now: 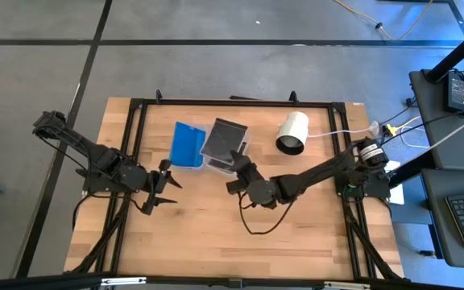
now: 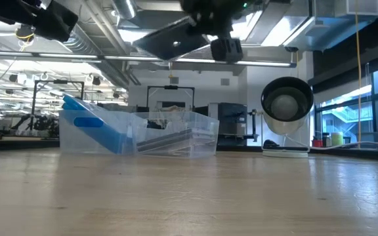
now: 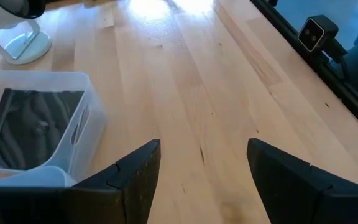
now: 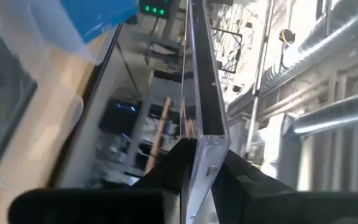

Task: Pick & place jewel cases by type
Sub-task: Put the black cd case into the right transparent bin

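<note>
My right gripper is shut on a dark grey jewel case, carried above the clear tubs; the low view shows that case high over the table. Blue jewel cases lean on edge in the left tub. More dark cases lie flat in the right tub, also seen as a dark case in the left wrist view. My left gripper is open over bare wood, near of the tubs, its fingers apart and touching nothing. My right gripper pinches the dark jewel case by its near edge between the two fingers, coming from the table's near right side. In the right wrist view the case shows edge-on between the fingers. The case is lifted clear and tilted.
A white cylinder with a dark end lies on a stand right of the tubs, a cable running from it to the right. A dark cable hangs in a loop from the right arm. Bare wood spreads toward the near edge.
</note>
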### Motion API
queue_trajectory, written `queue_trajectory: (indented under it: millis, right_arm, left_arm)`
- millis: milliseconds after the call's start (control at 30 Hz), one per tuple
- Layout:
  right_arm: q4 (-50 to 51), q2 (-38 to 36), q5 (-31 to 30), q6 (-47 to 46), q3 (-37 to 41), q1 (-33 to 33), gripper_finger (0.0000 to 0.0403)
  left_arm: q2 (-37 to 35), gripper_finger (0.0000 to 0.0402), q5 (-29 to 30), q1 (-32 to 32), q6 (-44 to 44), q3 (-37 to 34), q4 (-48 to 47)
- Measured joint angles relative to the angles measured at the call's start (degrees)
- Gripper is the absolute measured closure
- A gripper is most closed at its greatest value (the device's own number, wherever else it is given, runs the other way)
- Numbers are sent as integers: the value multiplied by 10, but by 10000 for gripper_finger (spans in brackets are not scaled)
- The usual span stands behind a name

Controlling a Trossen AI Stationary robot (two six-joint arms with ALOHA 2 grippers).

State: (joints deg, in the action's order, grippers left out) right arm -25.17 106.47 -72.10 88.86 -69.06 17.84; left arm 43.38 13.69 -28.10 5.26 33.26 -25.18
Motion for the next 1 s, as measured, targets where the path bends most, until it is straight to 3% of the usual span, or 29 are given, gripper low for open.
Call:
queue_trajectory:
  millis: [167,267,367,1000]
  right_arm:
    - [185,-37,-1,-172,0,-11,346]
    - [317,-47,42,-302,0,-16,346]
    - [393,-45,64,-332,0,-15,346]
    - [417,-35,206,-345,0,-68,346]
  left_arm:
    - [0,164,1,0,0,0,1]
    - [0,163,1,0,0,0,1]
    - [0,165,1,0,-7,0,1]
    - [0,170,2,0,-16,0,1]
